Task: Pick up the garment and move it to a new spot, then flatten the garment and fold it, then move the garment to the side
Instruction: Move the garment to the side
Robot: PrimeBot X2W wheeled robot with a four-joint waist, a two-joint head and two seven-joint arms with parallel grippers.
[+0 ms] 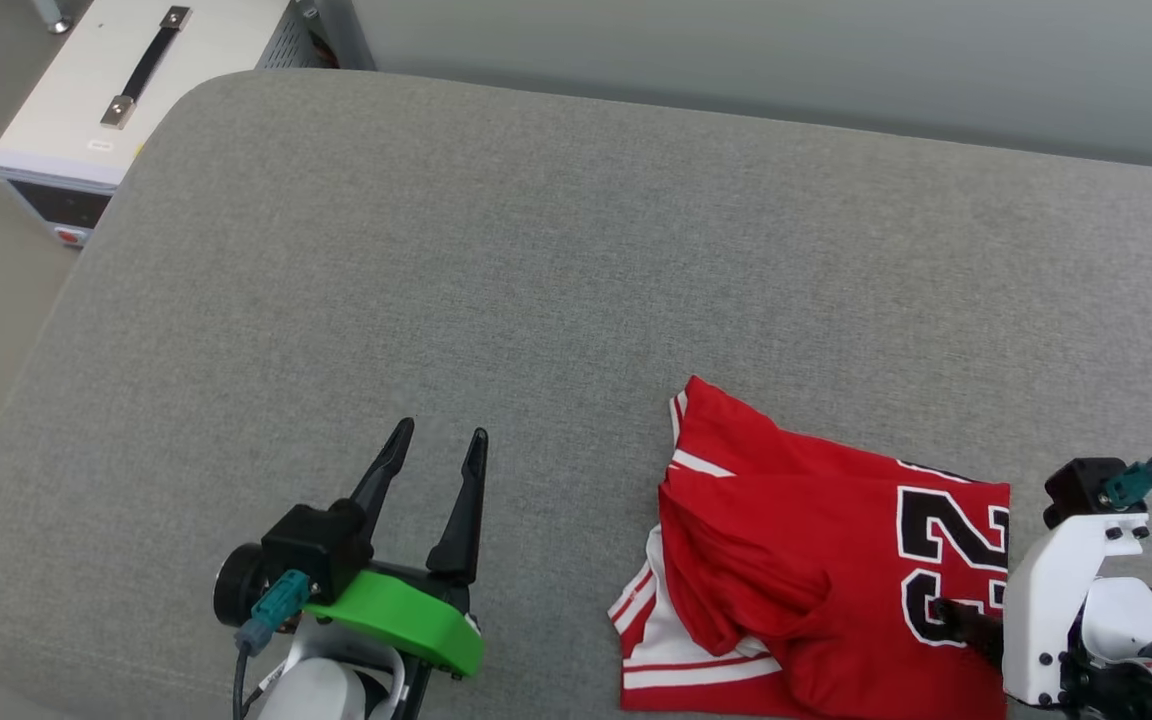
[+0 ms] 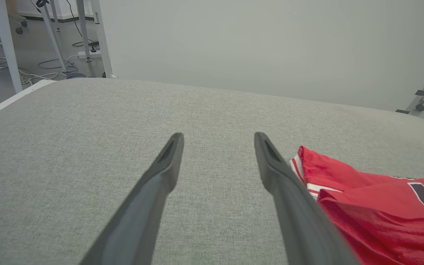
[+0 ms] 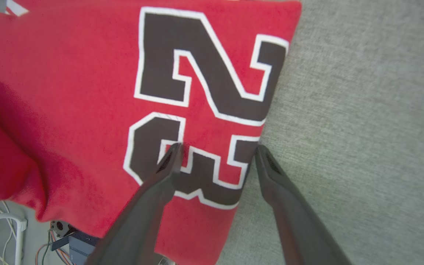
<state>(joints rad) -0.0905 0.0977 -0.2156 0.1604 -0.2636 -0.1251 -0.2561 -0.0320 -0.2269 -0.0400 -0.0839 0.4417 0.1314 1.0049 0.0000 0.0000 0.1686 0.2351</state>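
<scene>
Right gripper (image 3: 217,149) fingers spread, tips straddling the garment (image 1: 816,560) edge by the number, nothing pinched. Left gripper (image 1: 441,437) also spread, over bare cushion (image 1: 536,250). Garment sits lower right, roughly folded; probably only the side move is left.

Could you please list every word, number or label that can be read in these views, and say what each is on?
"23": black digits outlined in white, turned sideways, on the red garment.
Small label on top of the white box: too small to read.
</scene>
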